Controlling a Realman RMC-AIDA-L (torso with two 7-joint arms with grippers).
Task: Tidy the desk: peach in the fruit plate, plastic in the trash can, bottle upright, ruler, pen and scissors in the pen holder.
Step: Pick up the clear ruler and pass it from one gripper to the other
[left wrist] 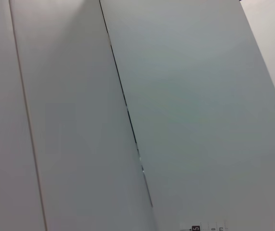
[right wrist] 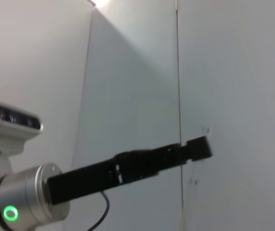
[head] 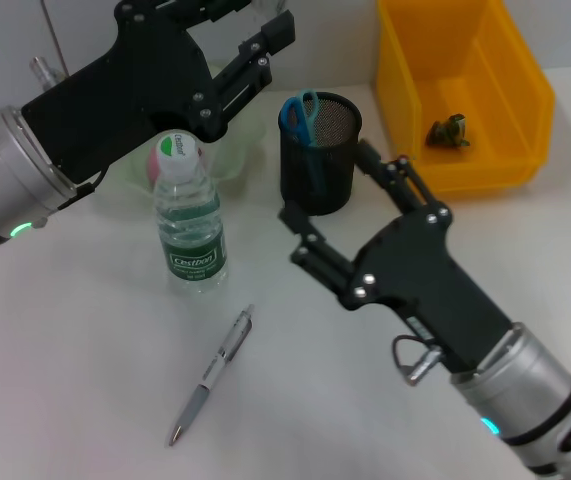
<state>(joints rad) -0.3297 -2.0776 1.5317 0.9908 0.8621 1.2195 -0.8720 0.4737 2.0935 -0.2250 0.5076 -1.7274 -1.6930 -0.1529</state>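
Head view: a white desk. A pen (head: 213, 376) lies flat near the front edge, the one item not yet tidied. Its long axis runs diagonally, with the pointed tip toward the robot's left and near edge and the clip end away toward the black mesh pen holder (head: 320, 152).

The right gripper (head: 331, 195) hangs just beside the pen holder, fingers spread apart and empty. The pen lies to the robot's left of it and nearer the robot, well apart. The left gripper (head: 261, 40) is raised over the back of the desk, fingers partly closed and most likely holding something, farther from the pen. By this view the right arm looks the nearer one for the pickup.

Blue-handled scissors (head: 301, 118) stand in the holder. A water bottle (head: 191, 215) stands upright just in front of the green fruit plate (head: 227, 152). A yellow bin (head: 460, 90) sits at back right.

Left wrist view: only plain wall panels.

Right wrist view: wall panels, with the left arm (right wrist: 103, 175) stretching across.
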